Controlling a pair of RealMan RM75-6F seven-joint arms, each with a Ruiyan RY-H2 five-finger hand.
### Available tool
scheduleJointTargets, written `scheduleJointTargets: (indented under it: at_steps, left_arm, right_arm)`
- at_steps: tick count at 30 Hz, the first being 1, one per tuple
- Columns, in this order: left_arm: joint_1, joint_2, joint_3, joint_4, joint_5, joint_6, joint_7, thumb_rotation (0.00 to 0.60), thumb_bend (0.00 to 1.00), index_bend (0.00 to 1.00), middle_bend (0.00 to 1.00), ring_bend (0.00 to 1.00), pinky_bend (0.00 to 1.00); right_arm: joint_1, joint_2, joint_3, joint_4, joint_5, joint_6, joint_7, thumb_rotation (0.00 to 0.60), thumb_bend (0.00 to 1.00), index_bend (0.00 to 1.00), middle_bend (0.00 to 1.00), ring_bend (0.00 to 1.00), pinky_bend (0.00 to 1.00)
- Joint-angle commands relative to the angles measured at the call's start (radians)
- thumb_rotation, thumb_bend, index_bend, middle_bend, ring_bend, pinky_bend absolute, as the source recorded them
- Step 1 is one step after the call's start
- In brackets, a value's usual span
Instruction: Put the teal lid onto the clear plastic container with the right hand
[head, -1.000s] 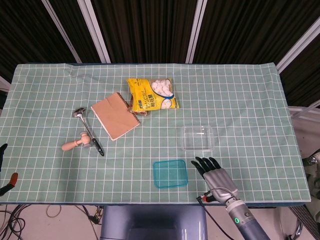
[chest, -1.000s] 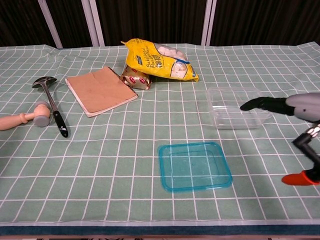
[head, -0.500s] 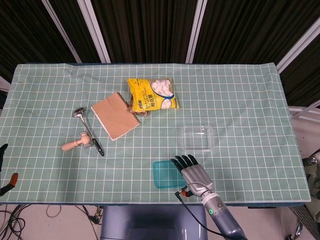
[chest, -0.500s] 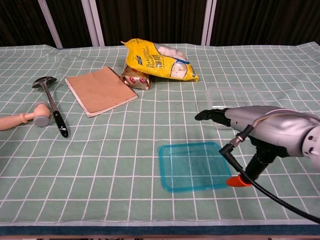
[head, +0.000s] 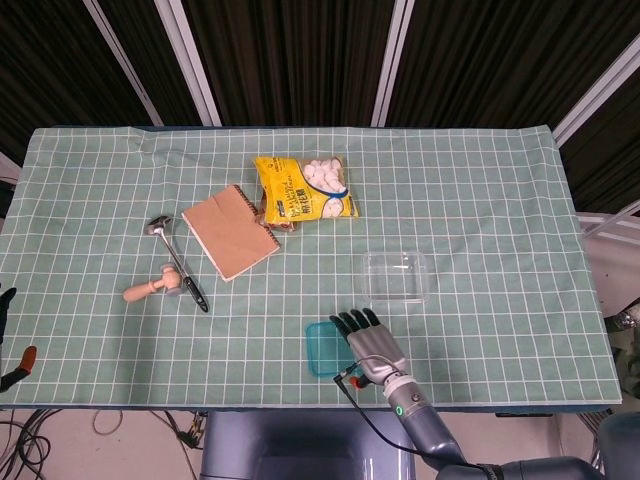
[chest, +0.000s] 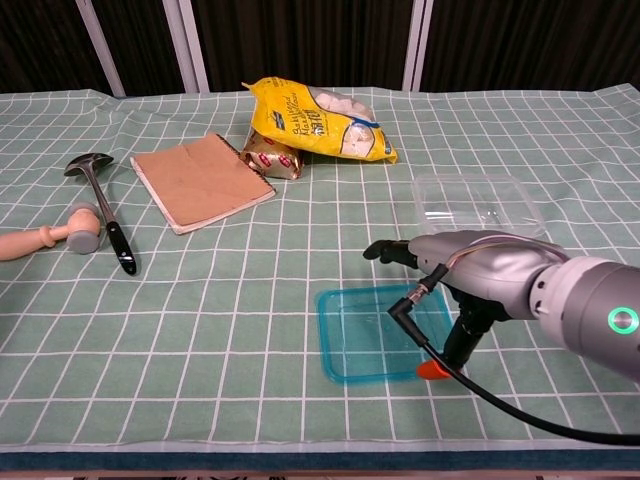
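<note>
The right hand (chest: 455, 270), fingers spread and holding nothing, hovers palm-down over the flat square teal plastic lid (chest: 362, 335) at lower centre, apparently to grasp it for the clear rectangular plastic container (chest: 478, 200) just above.

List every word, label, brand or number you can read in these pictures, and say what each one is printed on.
Yellow plastic snack bag: blue print on its front, too blurred to read.
Small brown packet tucked beside that bag: a red and white label, too small to read.
Nothing else carries visible text.
</note>
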Motion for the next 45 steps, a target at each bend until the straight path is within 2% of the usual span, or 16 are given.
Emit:
scheduleJointTargets:
  at_steps: [1, 14, 45]
  left_arm:
    - [0.000, 0.001, 0.000, -0.001, -0.001, -0.001, -0.001, 0.600, 0.32, 0.07, 0.00, 0.00, 0.00]
    - [-0.002, 0.004, 0.000, -0.003, -0.007, -0.004, -0.002, 0.600, 0.32, 0.07, 0.00, 0.00, 0.00]
    - [-0.003, 0.005, -0.001, -0.004, -0.012, -0.003, 0.000, 0.600, 0.32, 0.07, 0.00, 0.00, 0.00]
  right_arm:
    - [0.016, -0.013, 0.007, 0.016, 0.024, 0.001, 0.003, 0.600, 0.22, 0.00, 0.12, 0.00, 0.00]
    - [0.071, -0.050, -0.003, 0.044, 0.090, 0.026, -0.011, 0.600, 0.22, 0.00, 0.12, 0.00, 0.00]
    - [0.118, -0.095, -0.031, 0.092, 0.097, 0.049, 0.028, 0.600, 0.22, 0.00, 0.15, 0.00, 0.00]
